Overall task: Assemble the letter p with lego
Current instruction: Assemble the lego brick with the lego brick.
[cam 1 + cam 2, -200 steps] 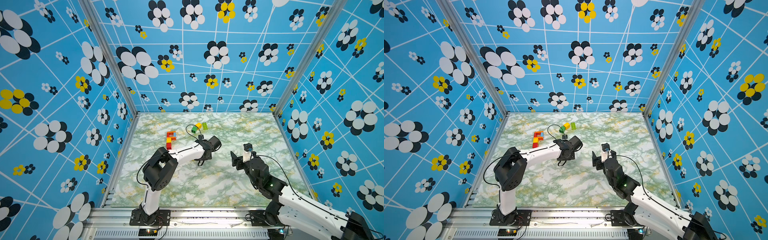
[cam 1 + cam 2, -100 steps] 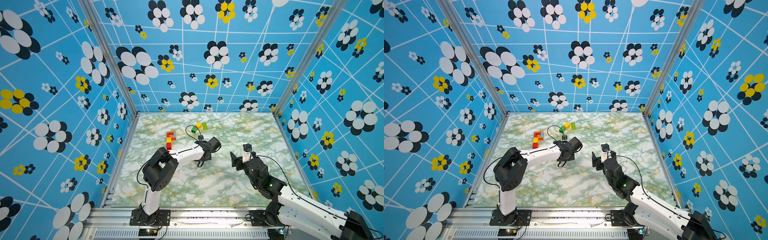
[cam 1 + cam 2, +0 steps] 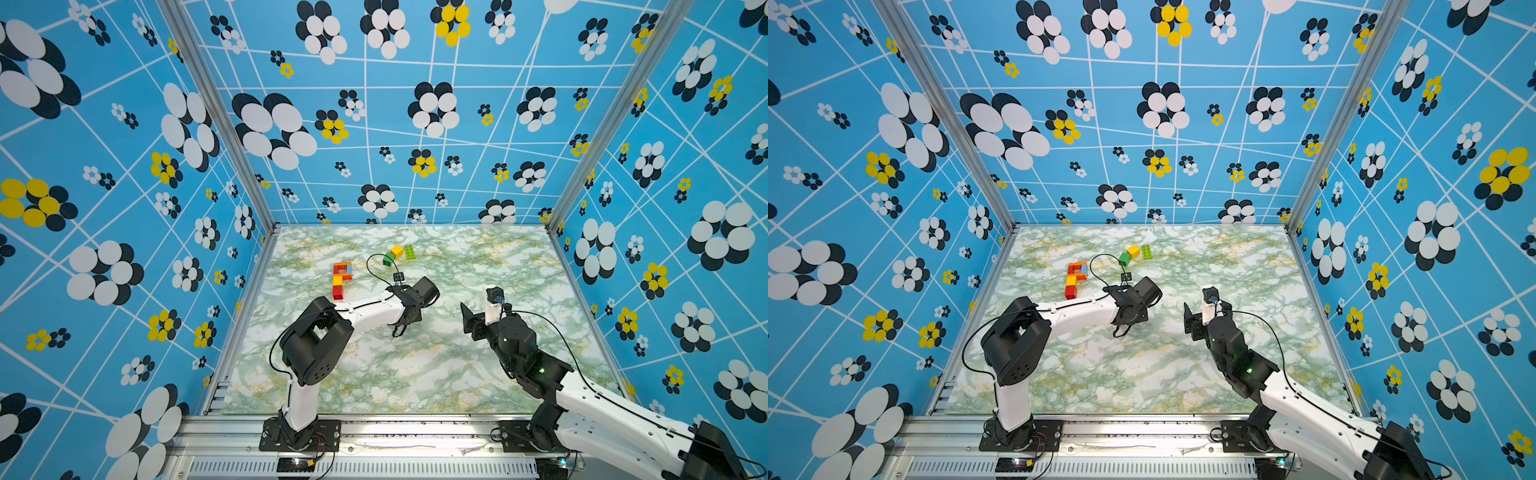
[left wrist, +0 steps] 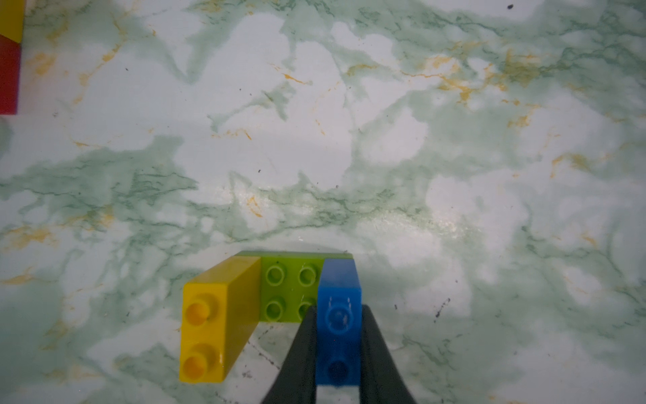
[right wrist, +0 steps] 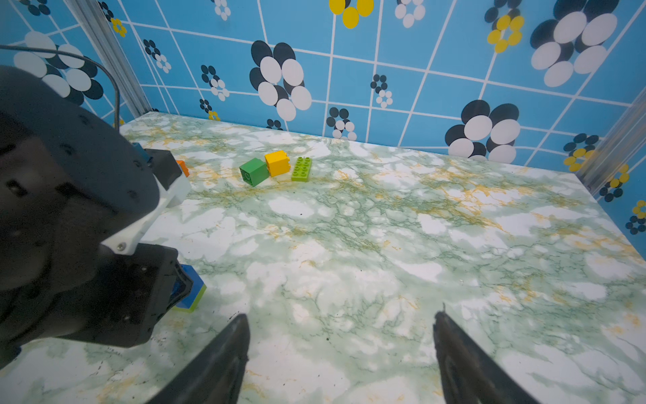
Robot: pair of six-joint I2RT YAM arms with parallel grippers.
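Building a lego P, we judge it roughly half done: a flat brick letter [image 3: 342,279] of orange, yellow, red & light blue lies near the table's [image 3: 415,374] far left. Three loose bricks sit beyond it: green [image 5: 253,171], yellow [image 5: 277,163], lime [image 5: 302,169].

Our left gripper [image 4: 338,353] is clamped on a blue brick [image 4: 338,307] stuck to a lime plate [image 4: 290,292] w/ a yellow brick [image 4: 209,325] on the plate's other end; this sub-piece sits low at mid-table, not yet joined to the letter.

Our right gripper [image 5: 341,349] hangs spread wide, holding nothing, well apart from all bricks.
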